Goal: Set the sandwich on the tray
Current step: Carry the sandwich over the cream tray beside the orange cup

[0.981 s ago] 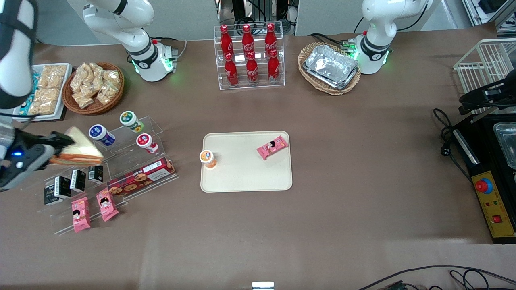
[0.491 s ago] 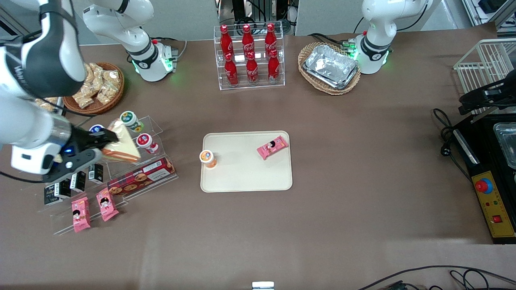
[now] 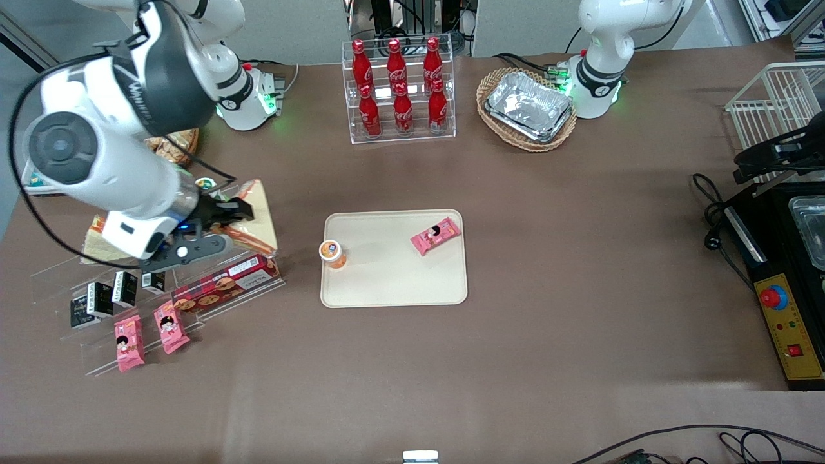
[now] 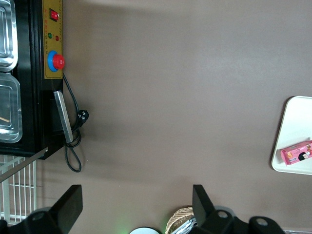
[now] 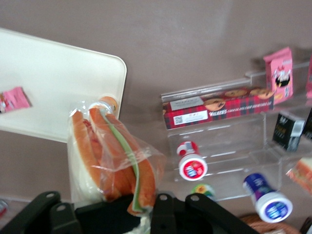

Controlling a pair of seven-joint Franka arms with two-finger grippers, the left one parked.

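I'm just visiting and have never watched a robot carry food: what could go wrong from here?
The gripper holds the sandwich by one end of its loose clear wrap, above the acrylic shelf, so the wedge might slip or swing on the way. The tray already holds an orange-lidded cup at the edge nearest the sandwich and a pink snack pack; a low approach could knock the cup over.
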